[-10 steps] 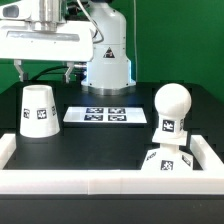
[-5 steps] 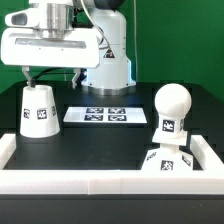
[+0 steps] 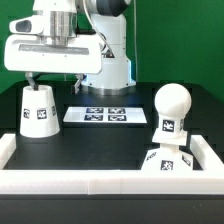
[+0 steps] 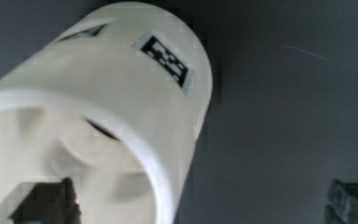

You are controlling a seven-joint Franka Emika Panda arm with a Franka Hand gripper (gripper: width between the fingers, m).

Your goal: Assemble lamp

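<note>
The white cone shade stands on the black table at the exterior view's left, tag facing front. My gripper hangs open just above its top, fingers apart and empty. In the wrist view the shade fills the left half of the picture; one dark fingertip shows over its open mouth and the other over bare table, so the near rim lies between them. The round bulb stands upright at the exterior view's right. The base sits directly beneath it, by the white wall.
The marker board lies flat in the middle of the table, behind the parts. A low white wall runs along the front edge and up both sides. The arm's pedestal stands at the back.
The gripper has come down and shifted toward the exterior view's right, ending over the shade. The shade, bulb and base have not moved.
</note>
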